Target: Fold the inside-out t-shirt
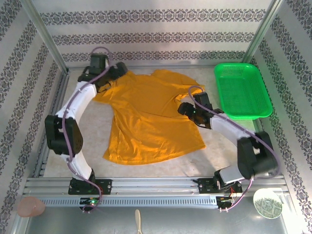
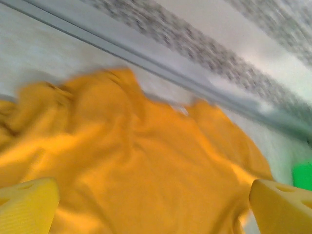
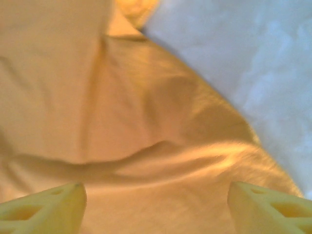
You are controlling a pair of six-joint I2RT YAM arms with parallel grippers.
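Green basket [image 1: 243, 91] at far-right of table [image 1: 170, 167]; pink obj [image 1: 30, 206] near-left, round dish [image 1: 267, 203] near-right.

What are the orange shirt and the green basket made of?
The t-shirt looks like soft, matte knit cloth, probably cotton: it creases and lies limp. The green basket looks like stiff moulded plastic, slightly shiny, with a fine grid of holes.

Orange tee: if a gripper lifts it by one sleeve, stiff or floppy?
Probably floppy: the t-shirt lies flat with soft creases, so it should drape from any pinch point. Likely light, being thin cloth. Pushed, it would probably bunch into ridges rather than slide whole across the table.
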